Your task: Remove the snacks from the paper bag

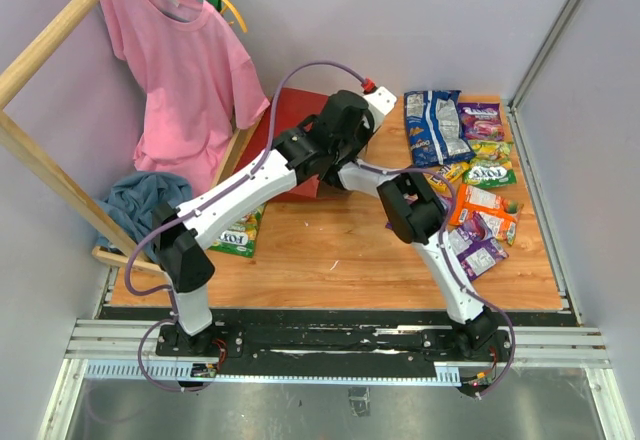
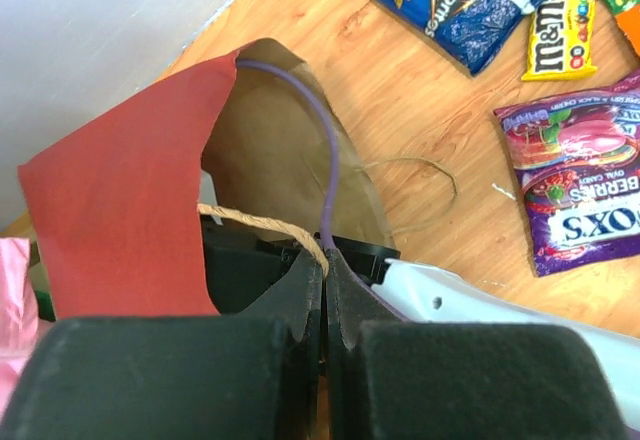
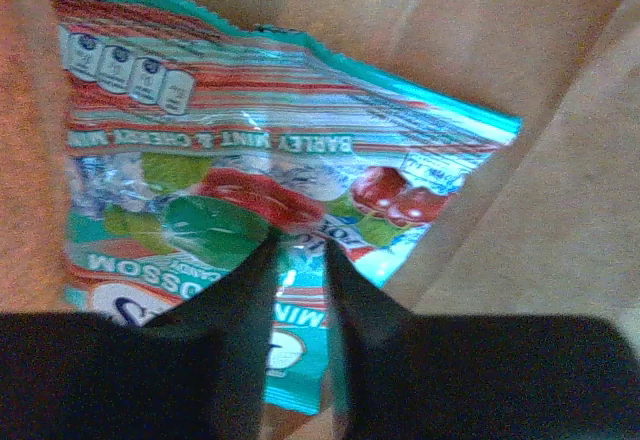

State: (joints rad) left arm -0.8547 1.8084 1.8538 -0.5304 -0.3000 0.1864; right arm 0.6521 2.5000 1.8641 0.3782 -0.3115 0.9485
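Observation:
The paper bag (image 1: 288, 120) lies on its side at the back of the table, red outside and brown inside (image 2: 130, 200). My left gripper (image 2: 325, 263) is shut on its twisted handle (image 2: 262, 222) and holds the mouth up. My right gripper (image 3: 298, 250) is inside the bag, with kraft walls (image 3: 560, 160) all round it. Its fingertips rest on a teal candy packet (image 3: 250, 140) with only a narrow gap between them, and I cannot tell if the packet is pinched. Several snacks lie on the table at the right: a blue-white bag (image 1: 432, 125), purple packets (image 1: 482, 118), an orange one (image 1: 480, 205).
A pink shirt (image 1: 180, 70) hangs on a wooden rack at the back left above a blue cloth heap (image 1: 140, 200). A green packet (image 1: 238, 232) lies by the left arm. The right arm's purple cable (image 2: 330, 150) runs into the bag mouth.

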